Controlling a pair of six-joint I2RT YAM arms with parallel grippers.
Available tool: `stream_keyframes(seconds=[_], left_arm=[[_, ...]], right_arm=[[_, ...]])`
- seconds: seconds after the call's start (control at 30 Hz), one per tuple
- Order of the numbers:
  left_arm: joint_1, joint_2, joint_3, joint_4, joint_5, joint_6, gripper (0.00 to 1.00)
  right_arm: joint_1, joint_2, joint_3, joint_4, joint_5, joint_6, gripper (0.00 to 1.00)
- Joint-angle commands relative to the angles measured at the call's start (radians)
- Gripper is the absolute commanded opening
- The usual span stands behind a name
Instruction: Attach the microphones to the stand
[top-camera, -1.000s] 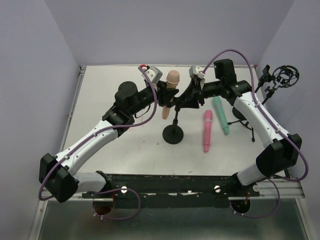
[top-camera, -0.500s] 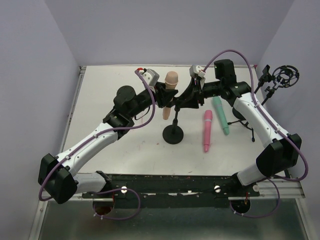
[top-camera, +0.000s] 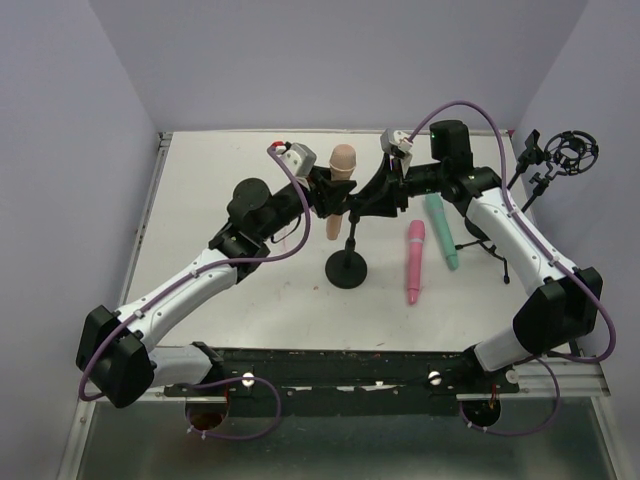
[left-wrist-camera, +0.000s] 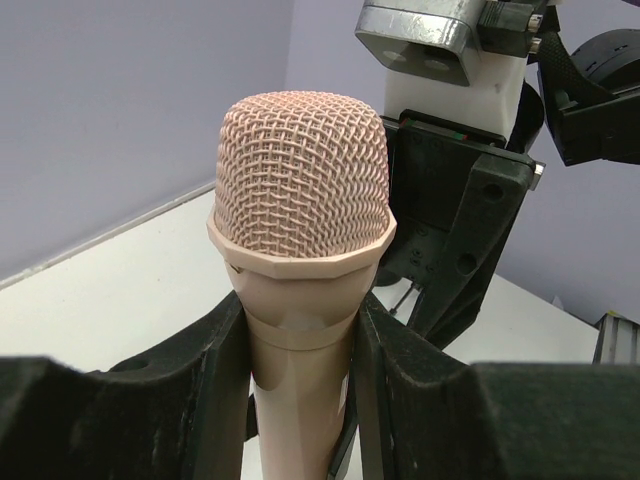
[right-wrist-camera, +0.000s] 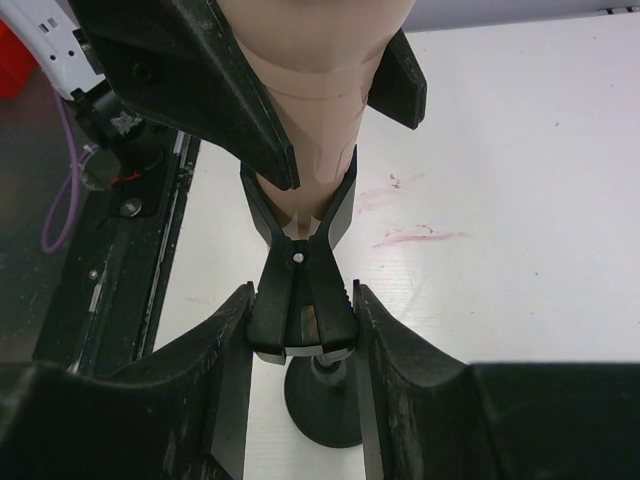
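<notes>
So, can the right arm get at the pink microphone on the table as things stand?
Probably not yet. The pink microphone lies uncovered beside that arm, but the right pincer is shut on the stand's clip, where the left pincer holds the beige microphone.

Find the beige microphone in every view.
Top external: microphone centre back, above the stand.
Left wrist: microphone fills the centre, head up.
Right wrist: top centre, tail in the clip's mouth.
Shared landmark: left gripper clamped on it.
</notes>
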Motion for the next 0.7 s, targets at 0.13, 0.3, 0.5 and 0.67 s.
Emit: stream_keyframes(seconds=[0.13, 0.3, 0.5, 0.67], left_arm=[[-0.033, 0.018, -0.018, 0.039, -0.014, 0.013, 0.0], [-0.035, 0.013, -0.028, 0.052, -0.019, 0.009, 0.0], [-0.035, -0.001, -0.047, 0.059, -0.034, 0.006, 0.01], [-0.035, -0.008, -0.044, 0.056, -0.039, 0.003, 0.11]], right_arm=[[0.004, -0.034, -0.019, 0.041, -0.075, 0.071, 0.29], [0.004, -0.04, -0.03, 0.064, -0.08, 0.098, 0.48], [0.001, -0.049, -0.034, 0.067, -0.078, 0.109, 0.64], [-0.008, -0.061, -0.043, 0.079, -0.08, 0.124, 0.77]])
